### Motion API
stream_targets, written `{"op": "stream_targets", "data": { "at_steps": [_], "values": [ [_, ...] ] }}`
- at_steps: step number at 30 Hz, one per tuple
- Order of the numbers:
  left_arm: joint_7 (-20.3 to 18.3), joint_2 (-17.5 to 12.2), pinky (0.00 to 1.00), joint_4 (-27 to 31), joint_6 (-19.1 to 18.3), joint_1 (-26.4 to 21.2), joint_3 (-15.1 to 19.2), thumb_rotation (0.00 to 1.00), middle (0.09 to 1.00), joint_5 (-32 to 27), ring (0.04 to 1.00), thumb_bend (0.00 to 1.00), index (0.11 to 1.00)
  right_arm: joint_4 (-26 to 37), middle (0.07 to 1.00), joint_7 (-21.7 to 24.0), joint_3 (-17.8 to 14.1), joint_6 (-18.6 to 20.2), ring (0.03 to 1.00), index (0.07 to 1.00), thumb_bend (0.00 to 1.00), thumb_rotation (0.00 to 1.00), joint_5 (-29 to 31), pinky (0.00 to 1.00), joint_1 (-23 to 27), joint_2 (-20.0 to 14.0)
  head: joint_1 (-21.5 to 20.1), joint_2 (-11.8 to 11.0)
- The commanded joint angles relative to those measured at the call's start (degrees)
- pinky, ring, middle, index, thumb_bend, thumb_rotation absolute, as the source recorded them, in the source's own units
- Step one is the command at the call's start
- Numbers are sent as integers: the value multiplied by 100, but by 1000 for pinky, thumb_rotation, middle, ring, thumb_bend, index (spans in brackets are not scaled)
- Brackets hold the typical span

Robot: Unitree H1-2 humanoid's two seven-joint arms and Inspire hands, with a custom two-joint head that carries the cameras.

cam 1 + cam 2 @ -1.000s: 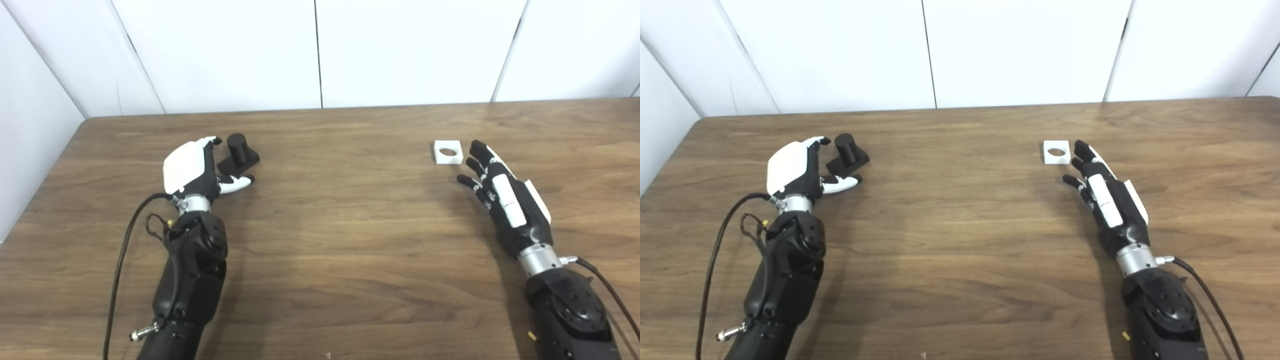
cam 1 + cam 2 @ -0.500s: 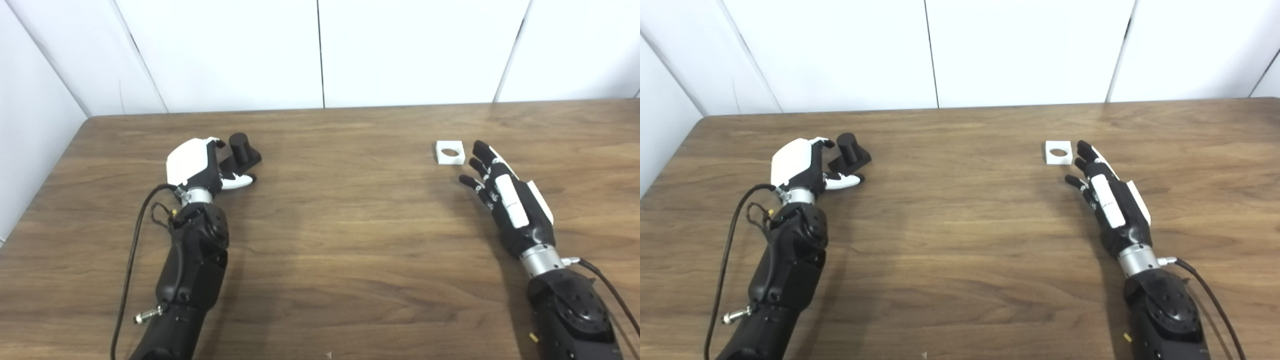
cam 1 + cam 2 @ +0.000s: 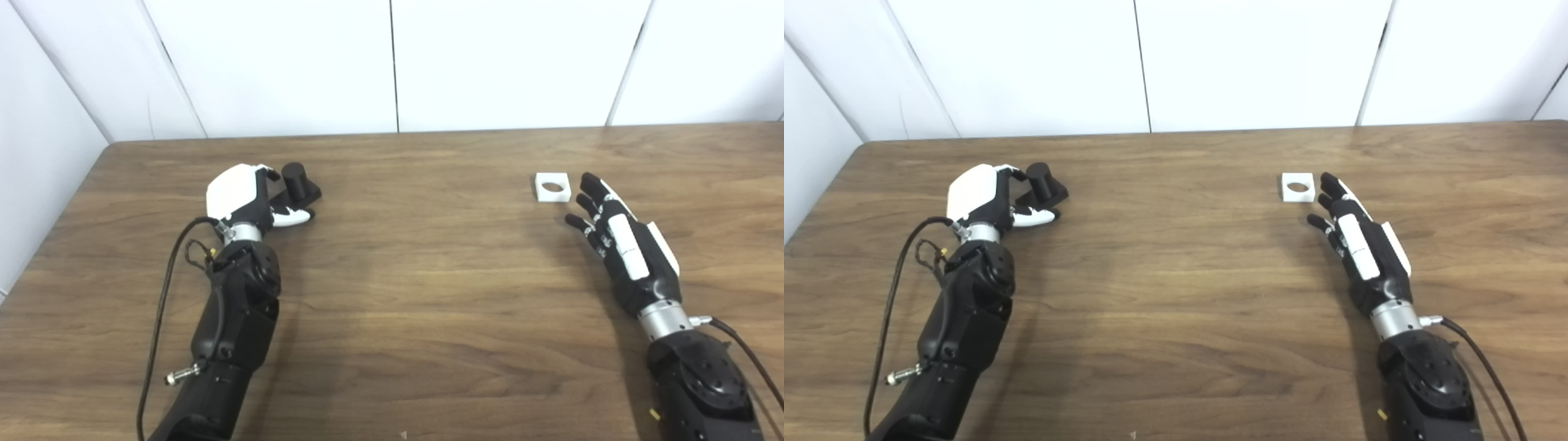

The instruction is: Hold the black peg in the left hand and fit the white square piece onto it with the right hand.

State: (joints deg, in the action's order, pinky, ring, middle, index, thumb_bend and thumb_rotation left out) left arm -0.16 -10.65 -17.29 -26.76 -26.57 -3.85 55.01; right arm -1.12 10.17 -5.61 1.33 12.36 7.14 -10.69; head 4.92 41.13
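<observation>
The black peg (image 3: 295,178), a short cylinder on a square base, stands upright on the wooden table (image 3: 416,263) at the left. My left hand (image 3: 241,196) is right beside it, fingers curled toward the cylinder from the left and the white thumb lying along the base's near edge. It holds nothing that I can see. The white square piece (image 3: 552,187) with a round hole lies flat at the right. My right hand (image 3: 618,245) is open with its fingers stretched out, fingertips just short of the piece's near right corner and not touching it.
White wall panels (image 3: 392,61) stand close behind the table's back edge, and another wall (image 3: 37,153) runs along its left side. A black cable (image 3: 160,306) loops beside the left forearm, another one (image 3: 744,355) by the right wrist.
My left hand has slid forward and closed in on the black peg, its fingers curling nearer the cylinder. The right hand has barely moved. The camera has shifted slightly.
</observation>
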Motion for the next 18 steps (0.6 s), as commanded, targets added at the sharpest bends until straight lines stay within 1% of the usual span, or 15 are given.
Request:
{"op": "stream_targets", "data": {
  "at_steps": [1, 7, 10, 15, 18],
  "values": [
    [-35, -76, 821, 14, -14, -310, 9, 268, 895, -7, 921, 771, 731, -95, 961, 7, -12, -94, 960, 923, 653, 813, -4, 854, -191, 12, -1, 4],
    [-158, -91, 840, -21, -14, -354, -41, 276, 891, -72, 925, 776, 742, -79, 961, -22, -21, -69, 958, 923, 668, 816, -24, 857, -192, 27, -10, 5],
    [-179, -95, 837, -35, -14, -362, -62, 283, 883, -80, 920, 782, 731, -83, 960, 11, -17, -85, 960, 924, 656, 818, 3, 860, -193, 20, -10, 5],
    [-253, -82, 852, -31, -15, -364, -48, 275, 880, -79, 929, 776, 727, -82, 955, 12, -6, -63, 960, 921, 660, 808, 7, 868, -173, 27, -6, 5],
    [-271, -77, 852, -40, -15, -363, -28, 256, 873, -135, 928, 769, 709, -92, 957, 13, 7, -83, 960, 923, 646, 812, -12, 860, -162, 30, -12, 3]
  ]
}}
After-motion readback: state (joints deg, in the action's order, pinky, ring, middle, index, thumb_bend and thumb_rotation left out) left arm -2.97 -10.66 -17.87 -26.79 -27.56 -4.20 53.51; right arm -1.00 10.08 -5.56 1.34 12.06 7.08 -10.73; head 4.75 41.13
